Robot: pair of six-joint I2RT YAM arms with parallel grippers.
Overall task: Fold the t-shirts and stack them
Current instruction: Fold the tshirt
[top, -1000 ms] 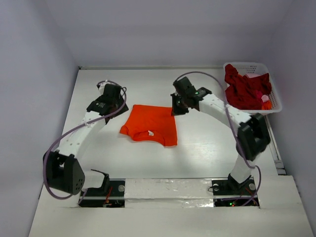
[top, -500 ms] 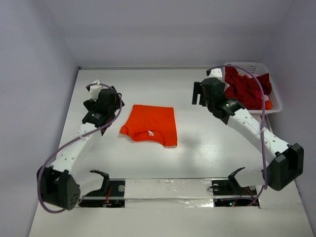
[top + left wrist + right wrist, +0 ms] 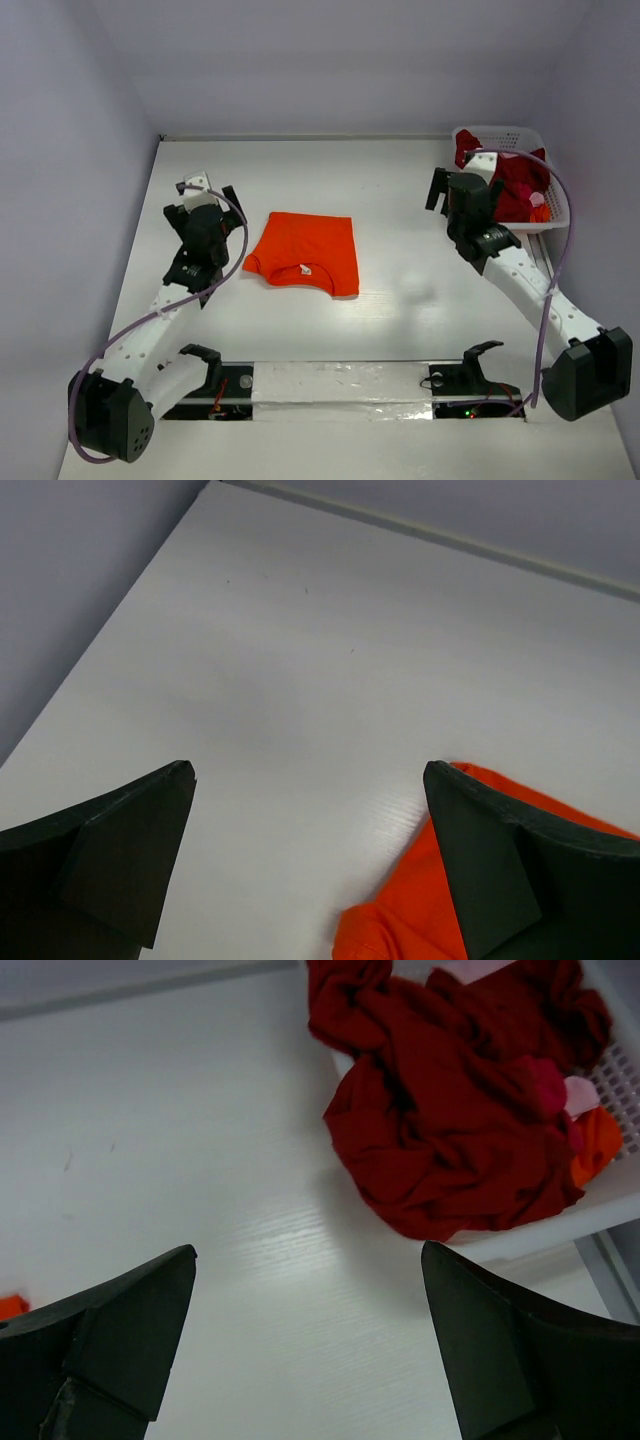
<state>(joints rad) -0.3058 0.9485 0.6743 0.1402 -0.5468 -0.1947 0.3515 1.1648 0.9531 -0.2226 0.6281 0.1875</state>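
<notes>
A bright orange t-shirt (image 3: 305, 250) lies folded flat mid-table, its white neck label (image 3: 301, 269) toward the near edge. A corner of the orange t-shirt (image 3: 396, 924) shows beside the right finger in the left wrist view. The dark red t-shirt (image 3: 508, 186) is crumpled in the white basket (image 3: 500, 131) at the far right and spills over its wall (image 3: 450, 1130). My left gripper (image 3: 212, 192) (image 3: 308, 770) hangs open left of the orange shirt, holding nothing. My right gripper (image 3: 452, 182) (image 3: 308, 1248) is open and empty over bare table, just left of the basket.
The white lattice basket (image 3: 625, 1068) also holds small pink (image 3: 580, 1095) and orange (image 3: 595, 1140) cloth pieces. Walls close the table at the left, back and right. A taped strip (image 3: 340, 385) runs along the near edge between the arm bases.
Both grippers have opened and drawn away from the orange shirt. The left arm pulled back to the left, the right arm swung right toward the basket. The orange shirt stays flat.
</notes>
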